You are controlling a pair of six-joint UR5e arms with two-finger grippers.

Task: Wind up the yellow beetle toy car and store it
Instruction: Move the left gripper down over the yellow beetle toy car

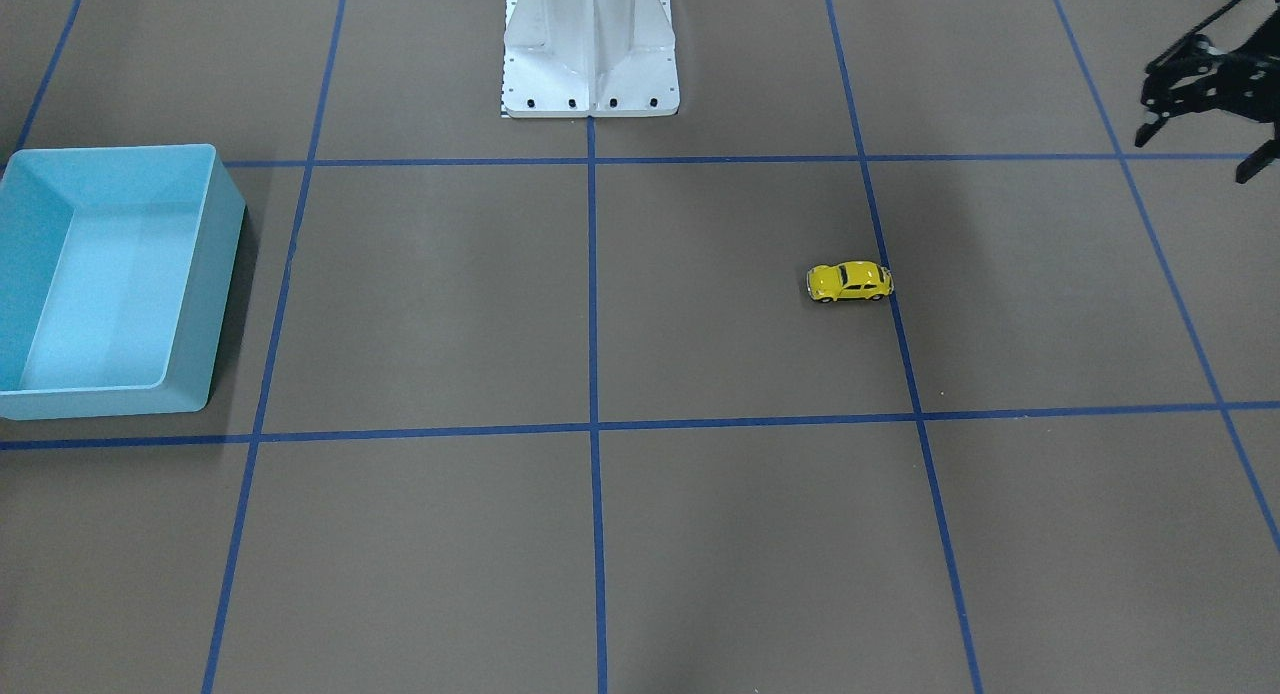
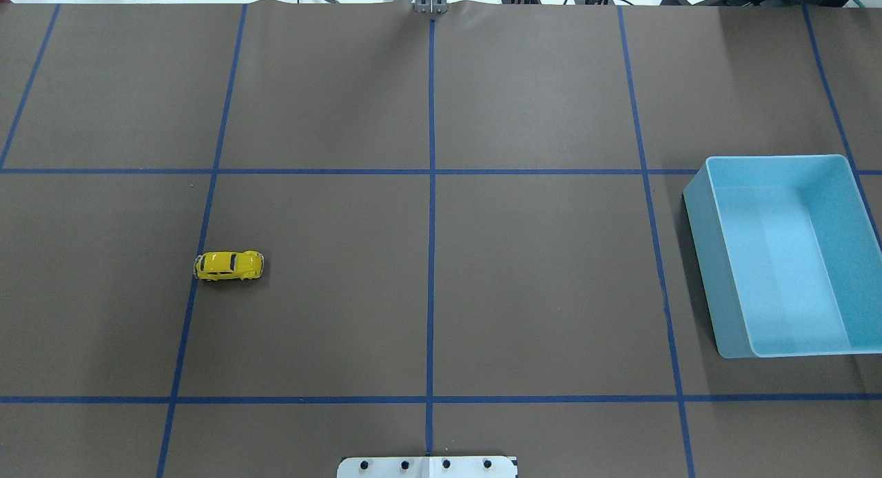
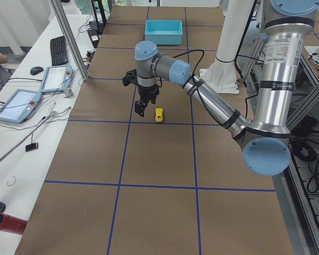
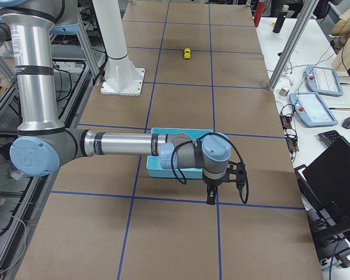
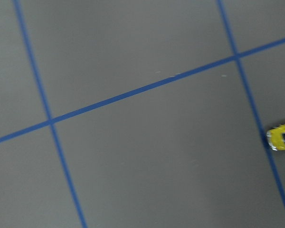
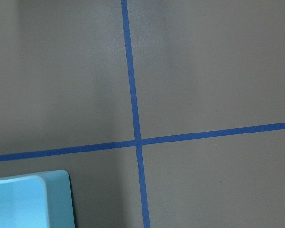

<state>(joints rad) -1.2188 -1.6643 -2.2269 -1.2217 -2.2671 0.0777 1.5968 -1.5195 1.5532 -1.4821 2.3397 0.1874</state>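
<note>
The yellow beetle toy car (image 1: 850,282) stands on its wheels on the brown table, beside a blue tape line; it also shows in the overhead view (image 2: 229,265) and at the right edge of the left wrist view (image 5: 281,136). My left gripper (image 1: 1197,152) hovers above the table well off to the car's side, fingers spread open and empty. In the exterior left view that gripper (image 3: 141,108) hangs just beside the car (image 3: 159,115). My right gripper (image 4: 226,197) shows only in the exterior right view, past the bin's far side; it is open.
A light-blue bin (image 2: 710,271) stands empty at the table's right end, also seen from the front (image 1: 225,274) and at the corner of the right wrist view (image 6: 28,202). The white robot base (image 1: 590,64) sits mid-table edge. An operator desk with tablets (image 3: 21,103) runs along one side of the table.
</note>
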